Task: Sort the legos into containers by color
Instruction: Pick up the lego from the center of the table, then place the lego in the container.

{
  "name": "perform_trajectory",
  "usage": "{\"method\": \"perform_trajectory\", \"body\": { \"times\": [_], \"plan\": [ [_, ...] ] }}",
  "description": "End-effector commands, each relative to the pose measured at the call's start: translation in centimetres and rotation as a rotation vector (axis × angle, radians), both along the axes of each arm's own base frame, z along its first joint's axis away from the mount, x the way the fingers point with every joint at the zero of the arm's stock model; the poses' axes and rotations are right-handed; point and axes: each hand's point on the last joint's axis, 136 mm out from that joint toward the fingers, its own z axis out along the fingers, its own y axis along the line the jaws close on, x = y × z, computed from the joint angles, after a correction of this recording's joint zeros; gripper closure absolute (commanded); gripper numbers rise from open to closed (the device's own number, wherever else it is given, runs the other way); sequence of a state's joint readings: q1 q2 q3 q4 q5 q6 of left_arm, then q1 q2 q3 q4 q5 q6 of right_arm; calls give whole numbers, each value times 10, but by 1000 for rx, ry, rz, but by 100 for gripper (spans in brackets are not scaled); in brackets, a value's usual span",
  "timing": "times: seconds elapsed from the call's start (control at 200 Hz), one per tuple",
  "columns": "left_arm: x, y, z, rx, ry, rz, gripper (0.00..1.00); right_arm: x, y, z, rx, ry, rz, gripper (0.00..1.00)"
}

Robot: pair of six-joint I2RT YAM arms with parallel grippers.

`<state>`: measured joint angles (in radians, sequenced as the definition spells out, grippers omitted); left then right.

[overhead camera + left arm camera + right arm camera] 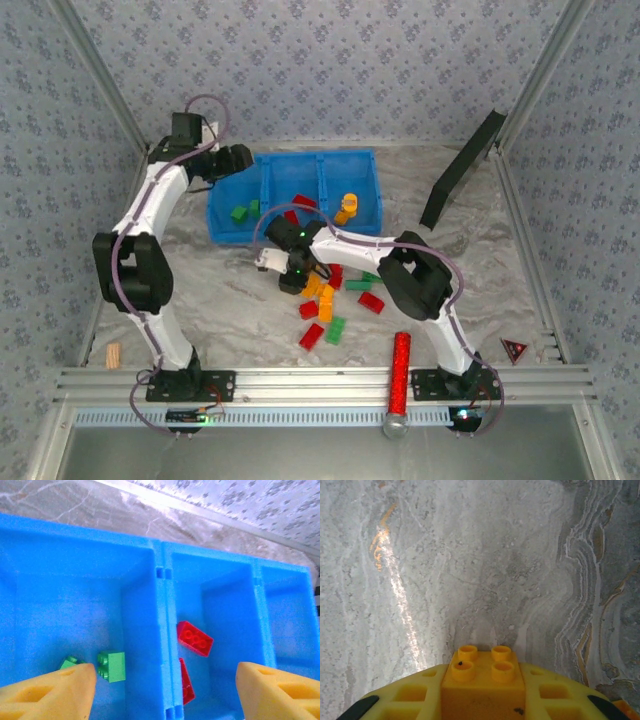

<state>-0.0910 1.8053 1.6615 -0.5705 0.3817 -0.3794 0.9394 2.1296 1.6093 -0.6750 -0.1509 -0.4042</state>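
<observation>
Three oblong compartments make up the blue tray [300, 160] at the back of the bench [220, 300]. Over its left end hangs the left gripper [235, 160], its yellow fingers [55, 692] spread wide apart with nothing between them. Below it, the left compartment holds two green bricks [112, 666]. The middle one holds two red bricks [195, 638], one of them lying against the dividing wall. The right one holds an orange-yellow piece [346, 208]. In front of the tray, near the middle of the bench, the right gripper [290, 272] sits low, clamped on an orange-yellow brick [482, 672] whose studs poke out past the fingertips. Just right of it lies the loose pile [335, 300] of red, green and orange-yellow bricks, some touching. Further right, a long red cylinder [400, 365] lies by the front rail, and a black panel [460, 170] stands at the back right.
</observation>
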Motion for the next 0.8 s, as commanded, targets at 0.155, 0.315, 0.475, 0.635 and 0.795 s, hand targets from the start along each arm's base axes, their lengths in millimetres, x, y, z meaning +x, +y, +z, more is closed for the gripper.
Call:
{"method": "perform_trajectory", "body": {
  "times": [0.155,0.315,0.475,0.635,0.795],
  "plan": [
    [-42,0,48,-23,-82,-34,26,24,-8,83,230,38,-137,80],
    [-96,7,45,62,-53,-82,26,49,-31,130,387,64,-267,81],
    [-167,13,37,216,-42,-160,26,93,-78,163,472,55,-473,81],
    [-234,-14,20,215,-44,-279,23,148,-127,176,478,1,-687,81],
    [-282,-43,-10,204,17,-381,23,191,-150,166,401,-59,-811,81]
  ]
}}
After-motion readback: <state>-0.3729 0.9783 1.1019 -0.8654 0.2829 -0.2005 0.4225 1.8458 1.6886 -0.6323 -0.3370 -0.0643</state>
